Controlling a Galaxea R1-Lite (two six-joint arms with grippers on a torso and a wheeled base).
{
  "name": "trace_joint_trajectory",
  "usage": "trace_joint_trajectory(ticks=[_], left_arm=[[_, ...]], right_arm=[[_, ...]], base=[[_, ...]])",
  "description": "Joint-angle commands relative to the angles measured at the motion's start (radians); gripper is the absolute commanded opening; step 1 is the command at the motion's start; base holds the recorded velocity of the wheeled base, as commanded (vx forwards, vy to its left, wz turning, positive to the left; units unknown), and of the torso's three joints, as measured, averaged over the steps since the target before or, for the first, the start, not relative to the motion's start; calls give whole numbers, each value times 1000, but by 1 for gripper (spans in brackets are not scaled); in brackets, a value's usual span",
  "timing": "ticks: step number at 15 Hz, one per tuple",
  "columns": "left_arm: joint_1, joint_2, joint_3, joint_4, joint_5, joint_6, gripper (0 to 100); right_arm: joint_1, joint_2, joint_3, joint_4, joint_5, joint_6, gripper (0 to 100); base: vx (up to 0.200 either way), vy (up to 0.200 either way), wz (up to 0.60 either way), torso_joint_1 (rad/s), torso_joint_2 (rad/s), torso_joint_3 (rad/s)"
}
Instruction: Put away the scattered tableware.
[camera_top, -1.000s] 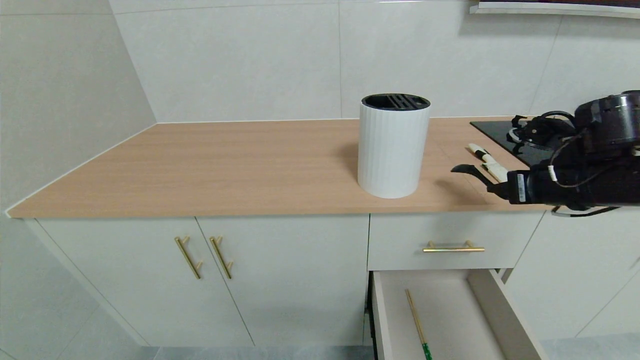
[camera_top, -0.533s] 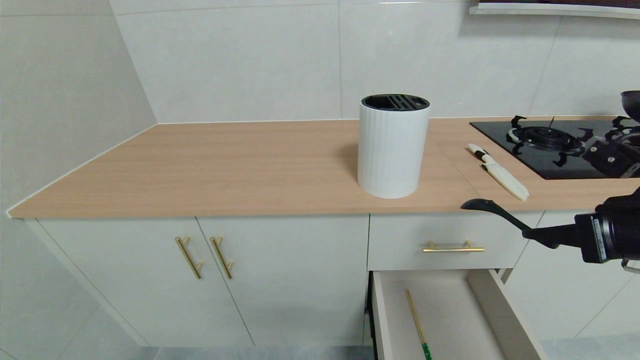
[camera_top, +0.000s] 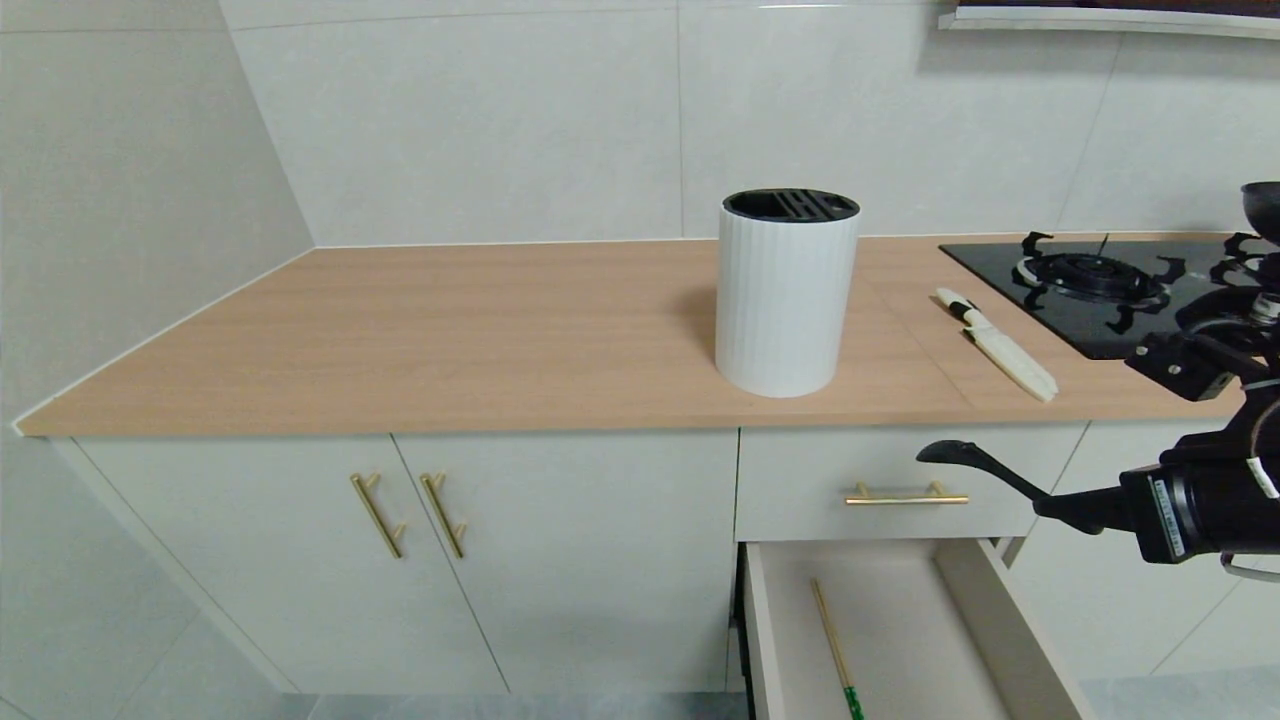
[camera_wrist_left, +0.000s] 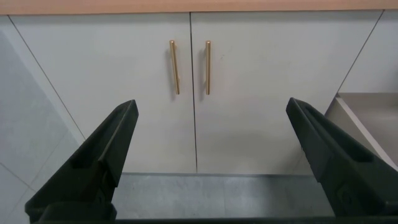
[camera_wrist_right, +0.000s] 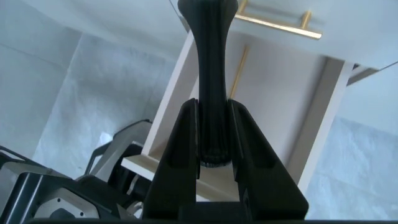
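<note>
Below the counter's (camera_top: 500, 340) front edge, over the pulled-out lower drawer (camera_top: 1005, 630), the right pincer (camera_top: 1090, 510) hangs in free air, pinching a black utensil (camera_top: 985, 470) by its handle. The utensil lies nearly level, and its curved end reaches across the front of the closed upper drawer, just above that drawer's gold handle (camera_top: 907, 495), apart from it. From the right wrist, the two fingers (camera_wrist_right: 186, 137) press on either side of the black handle, with the open drawer beneath.

A pair of chopsticks (camera_top: 832, 645) lies lengthwise near the drawer's left wall; the drawer floor to their right is bare.

On the counter a tall white ribbed knife holder (camera_top: 787, 300) with a black slotted top stands upright, set back a little from the front edge. To its right, a knife in a cream sheath (camera_top: 995, 342) lies at a slant, its tip close to the front edge, beside the black hob (camera_top: 1090, 290). A wide stretch of bare wood runs from the holder to the counter's left corner.

The left pincer (camera_wrist_left: 211, 155) is low in front of the double cabinet doors (camera_wrist_left: 249, 93), its fingers (camera_wrist_left: 93, 168) spread wide with nothing between them, well apart from the doors.
</note>
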Motion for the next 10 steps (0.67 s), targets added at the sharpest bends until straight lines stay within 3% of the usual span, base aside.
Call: trace_joint_trajectory(ticks=[1, 4, 10], left_arm=[[0, 0, 0, 0, 1, 0, 100], [0, 0, 0, 0, 1, 0, 100], [0, 0, 0, 0, 0, 0, 100]], right_arm=[[-1, 26, 2, 0, 1, -2, 0], [-1, 42, 4, 0, -7, -2, 0], [-1, 56, 10, 0, -15, -28, 0]], base=[[0, 0, 0, 0, 0, 0], [0, 0, 0, -22, 53, 35], [0, 0, 0, -159, 421, 255]])
